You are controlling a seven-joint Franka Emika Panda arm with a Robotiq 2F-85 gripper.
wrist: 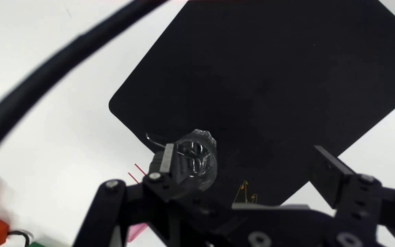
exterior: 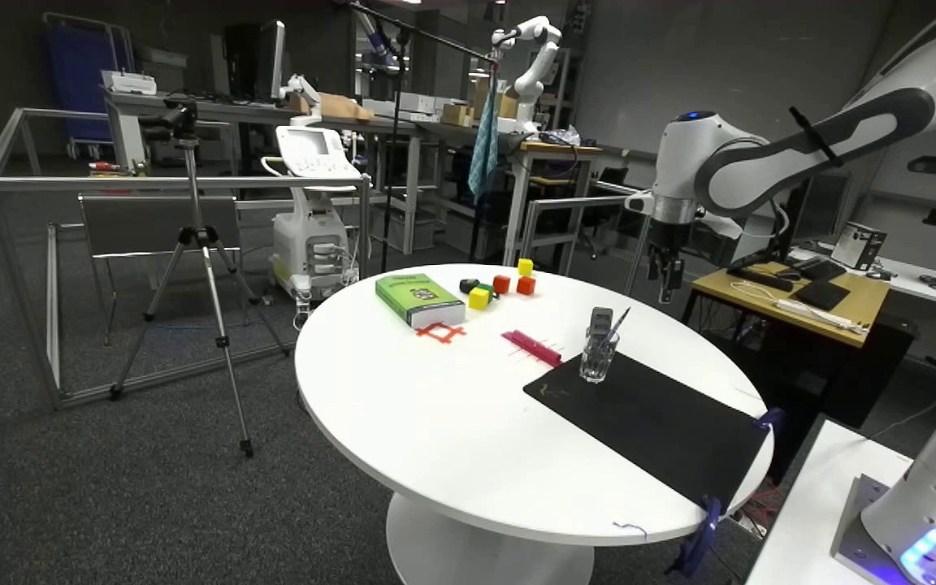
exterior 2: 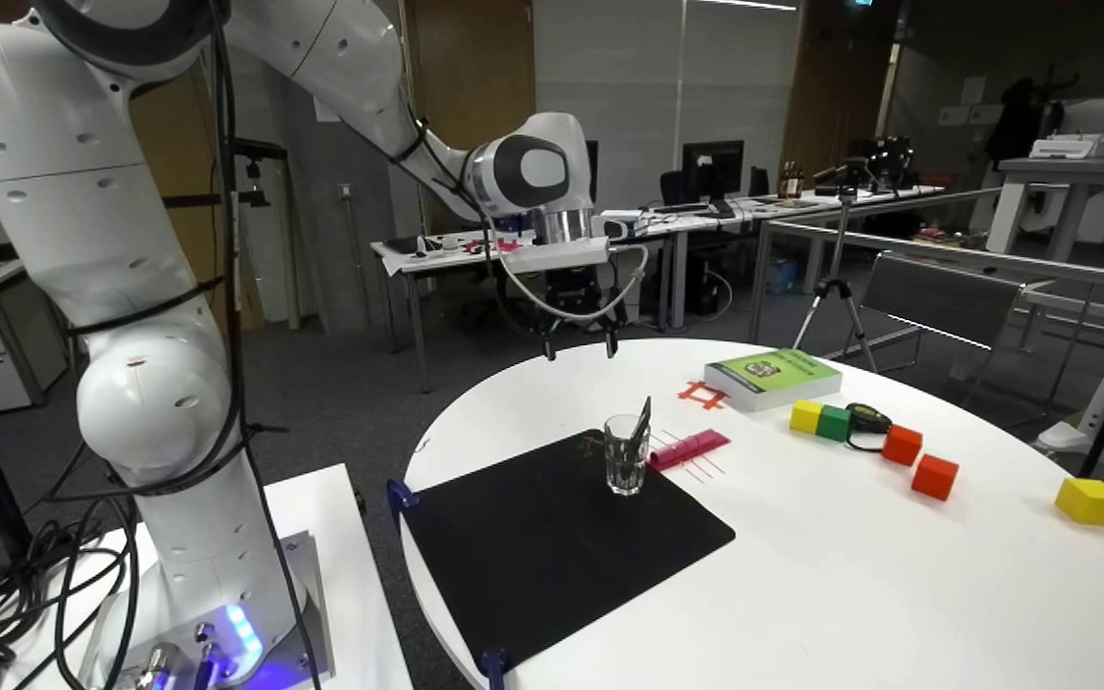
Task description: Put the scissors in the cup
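Observation:
The cup is a clear, ribbed glass (exterior: pixel 595 363) standing upright on the black mat; it also shows in an exterior view (exterior 2: pixel 625 470) and the wrist view (wrist: pixel 209 168). A slim dark pointed item (exterior: pixel 619 322) and a wider grey item (exterior: pixel 600 320) stick out of its top. The slim item also shows in an exterior view (exterior 2: pixel 642 422). I cannot tell whether either is the scissors; no scissors show clearly elsewhere. My gripper (exterior 2: pixel 581 352) is open and empty, raised well above the table. In the wrist view, its left finger partly covers the glass (wrist: pixel 247 159).
The black mat (exterior 2: pixel 552 537) is held by purple clamps (exterior 2: pixel 402 498) at the table's edge. A magenta strip (exterior 2: pixel 691 448) lies beside the glass. A green book (exterior 2: pixel 770 376), red tape (exterior 2: pixel 702 394), coloured blocks (exterior 2: pixel 902 445) and a tape measure (exterior 2: pixel 868 419) lie farther off.

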